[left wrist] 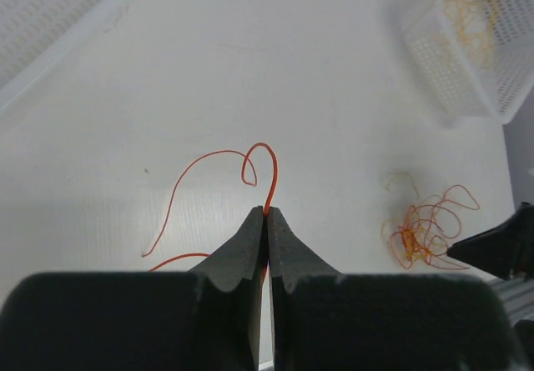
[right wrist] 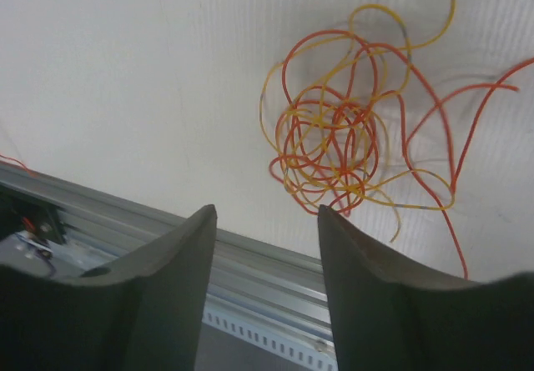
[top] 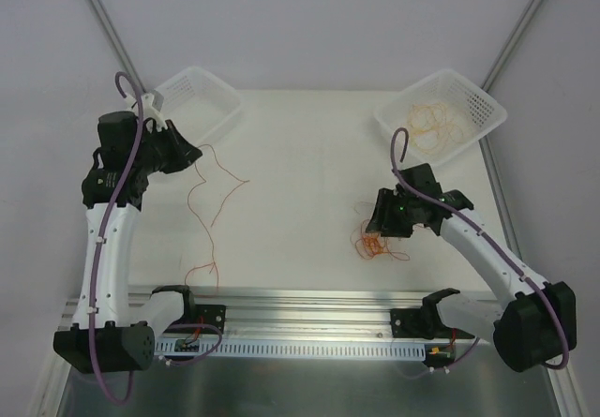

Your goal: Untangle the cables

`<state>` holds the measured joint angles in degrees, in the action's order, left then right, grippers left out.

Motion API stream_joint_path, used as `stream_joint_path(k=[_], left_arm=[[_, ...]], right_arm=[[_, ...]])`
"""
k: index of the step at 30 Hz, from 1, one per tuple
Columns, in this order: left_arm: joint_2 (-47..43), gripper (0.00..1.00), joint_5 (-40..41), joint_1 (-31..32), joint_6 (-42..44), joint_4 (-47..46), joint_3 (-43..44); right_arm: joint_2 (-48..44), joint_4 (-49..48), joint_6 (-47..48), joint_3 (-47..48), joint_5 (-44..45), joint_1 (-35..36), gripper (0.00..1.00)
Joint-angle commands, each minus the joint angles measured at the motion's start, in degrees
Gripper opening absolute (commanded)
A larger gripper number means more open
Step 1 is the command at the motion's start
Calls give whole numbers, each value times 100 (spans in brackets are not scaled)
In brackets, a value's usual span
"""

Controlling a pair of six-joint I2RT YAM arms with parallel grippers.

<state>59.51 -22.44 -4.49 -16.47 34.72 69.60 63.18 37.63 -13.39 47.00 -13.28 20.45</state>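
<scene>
A single cable point(left wrist: 273, 179) is hanging from the left gripper, the tangle is lying right on the table point(top: 309, 155); left basket point(top: 208, 91) and right basket point(top: 483, 108) are sitting behind.

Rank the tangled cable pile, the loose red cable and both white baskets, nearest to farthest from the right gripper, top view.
1. Tangled cable pile, on the table directly beside the right gripper.
2. Right basket, at the far right corner.
3. Loose red cable, hanging left of centre.
4. Left basket, at the far left corner.

The white table point(top: 309, 145) carries a left basket point(top: 202, 98) and right basket point(top: 487, 108) (both at far corners) and a red-and-yellow cable tangle point(top: 373, 244); a loose red cable hangs from the left gripper.
</scene>
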Motion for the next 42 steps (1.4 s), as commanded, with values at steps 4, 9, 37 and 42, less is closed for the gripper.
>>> stream_joint_path(k=[4,9,37,42], left_arm=[[70,0,-1105,10,-58,-158,1458],[535,0,-1053,10,-216,-176,2837],[4955,0,2339,-332,346,-1433,5661],[5677,28,2252,-535,30,-1433,5327]], right_arm=[[81,-256,-33,125,273,767,73],[-244,-142,125,326,457,996,82],[-737,148,354,46,607,1023,99],[-728,341,337,107,704,1023,99]])
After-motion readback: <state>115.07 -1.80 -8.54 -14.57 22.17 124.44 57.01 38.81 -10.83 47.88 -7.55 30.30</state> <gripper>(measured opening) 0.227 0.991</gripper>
